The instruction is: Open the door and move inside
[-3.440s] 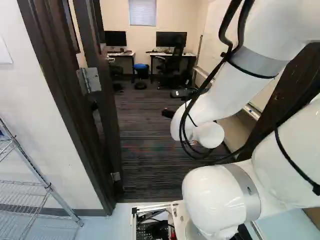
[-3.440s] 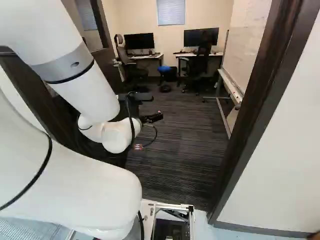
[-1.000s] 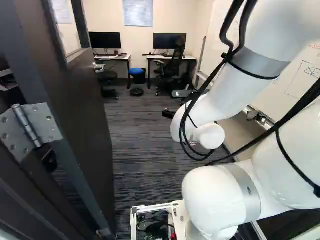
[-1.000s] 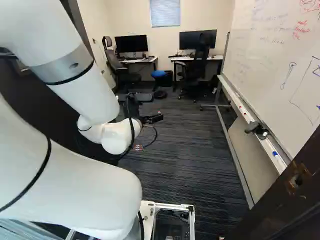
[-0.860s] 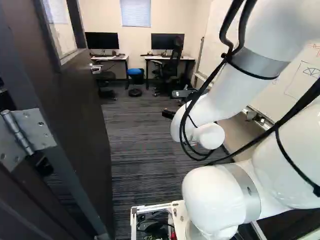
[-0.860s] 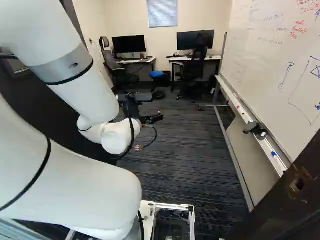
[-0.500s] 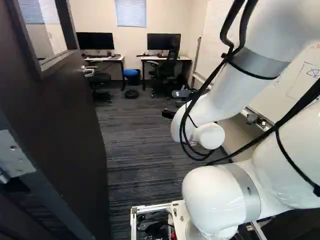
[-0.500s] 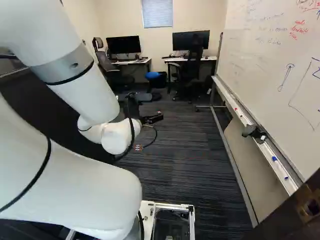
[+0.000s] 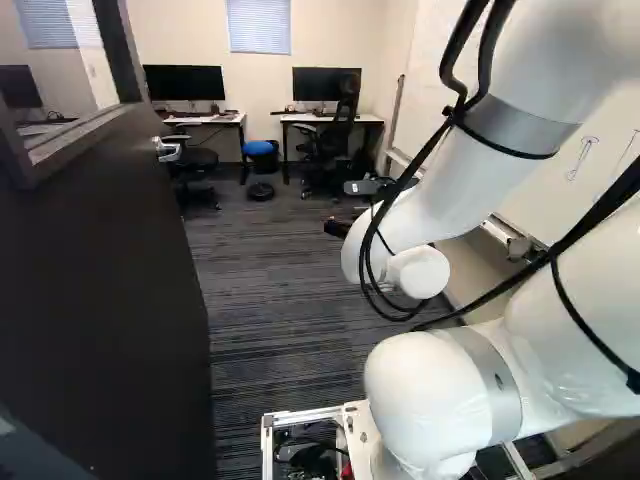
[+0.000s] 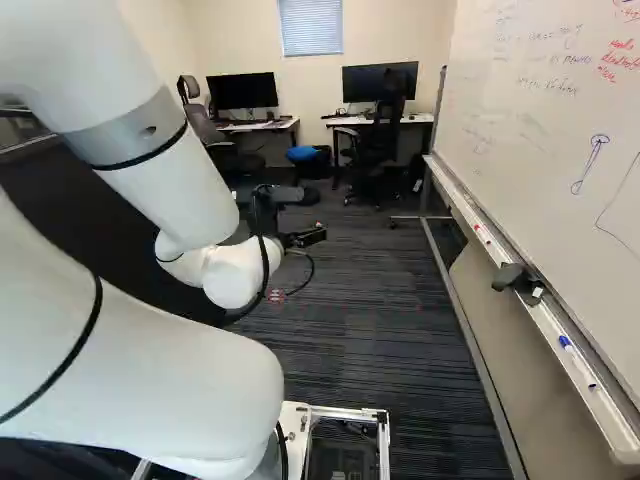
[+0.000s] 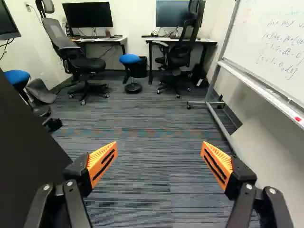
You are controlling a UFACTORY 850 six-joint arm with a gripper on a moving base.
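One empty tool (image 10: 304, 237), spread wide, door (image 9: 110, 290) beside it, leftward.

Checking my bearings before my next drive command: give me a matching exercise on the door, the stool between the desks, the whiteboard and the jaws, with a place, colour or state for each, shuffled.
1. Door
2. Stool
3. Whiteboard
4. Jaws

A. Covered in places with writing
B. Wide apart, gripping nothing
C. Dark, at the left of the left base view
D. Blue on its seat

Right pairs: 1-C, 2-D, 3-A, 4-B
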